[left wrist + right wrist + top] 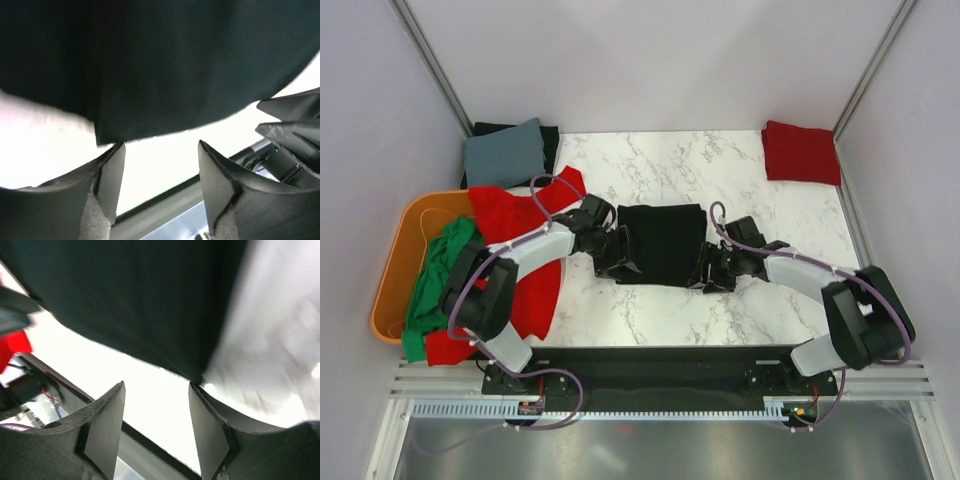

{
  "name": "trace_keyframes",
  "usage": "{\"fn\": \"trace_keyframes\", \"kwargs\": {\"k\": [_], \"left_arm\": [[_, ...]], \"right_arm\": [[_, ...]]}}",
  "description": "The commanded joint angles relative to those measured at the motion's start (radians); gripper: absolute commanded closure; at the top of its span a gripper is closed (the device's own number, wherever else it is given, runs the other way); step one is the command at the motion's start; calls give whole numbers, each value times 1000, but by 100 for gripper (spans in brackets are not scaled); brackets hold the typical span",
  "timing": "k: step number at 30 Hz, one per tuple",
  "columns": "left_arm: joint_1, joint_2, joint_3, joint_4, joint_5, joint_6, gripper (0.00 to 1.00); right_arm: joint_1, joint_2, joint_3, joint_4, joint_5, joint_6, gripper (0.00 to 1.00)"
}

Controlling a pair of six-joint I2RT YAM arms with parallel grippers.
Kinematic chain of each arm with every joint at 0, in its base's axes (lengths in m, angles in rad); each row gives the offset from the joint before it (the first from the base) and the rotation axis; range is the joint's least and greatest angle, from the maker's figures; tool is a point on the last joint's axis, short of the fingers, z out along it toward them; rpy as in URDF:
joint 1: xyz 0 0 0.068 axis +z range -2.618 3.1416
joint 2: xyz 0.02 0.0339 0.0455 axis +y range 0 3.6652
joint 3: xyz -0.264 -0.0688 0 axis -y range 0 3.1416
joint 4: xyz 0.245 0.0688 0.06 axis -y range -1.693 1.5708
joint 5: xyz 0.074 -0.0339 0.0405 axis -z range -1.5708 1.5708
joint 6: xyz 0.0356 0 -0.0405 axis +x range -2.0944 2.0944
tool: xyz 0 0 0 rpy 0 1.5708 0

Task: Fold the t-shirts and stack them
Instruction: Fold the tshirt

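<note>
A black t-shirt [662, 243] lies folded into a rectangle on the middle of the marble table [650, 160]. My left gripper [623, 268] is open and empty at its near left corner. My right gripper [705, 277] is open and empty at its near right corner. Each wrist view shows the black cloth [165, 65] [140, 300] just beyond the fingertips, with nothing between the jaws. A folded red t-shirt [801, 152] lies at the far right. A folded grey-blue t-shirt [504, 152] lies on a black one [552, 139] at the far left. A red t-shirt [525, 255] and a green t-shirt [435, 285] lie loose on the left.
An orange plastic tub [395, 260] stands at the left edge, with the green and red shirts draped over its rim. Grey walls and metal posts close the cell on both sides. A black rail [660, 365] runs along the table's near edge.
</note>
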Motion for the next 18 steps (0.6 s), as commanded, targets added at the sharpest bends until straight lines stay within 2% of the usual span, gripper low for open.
{"fn": "trace_keyframes", "kwargs": {"k": [1, 2, 4, 6, 10, 13, 18], "left_arm": [[-5, -179, 115, -161, -74, 85, 32], [-5, -214, 136, -189, -93, 83, 30], [-5, -317, 185, -258, -156, 83, 20], [-2, -375, 210, -310, -203, 91, 12], [1, -528, 166, -368, -300, 109, 11], [6, -619, 75, -388, -380, 110, 11], [6, -843, -47, -408, -505, 97, 9]], "right_arm": [[-2, -171, 61, -241, 144, -63, 38], [-1, -194, 89, -276, 197, -64, 38], [-5, -226, 159, -318, 298, -72, 38], [-27, -227, 190, -332, 318, -86, 37], [-93, -135, 276, -324, 292, -112, 39], [-131, -50, 331, -263, 280, -121, 39], [-168, 157, 471, -218, 262, -147, 39]]}}
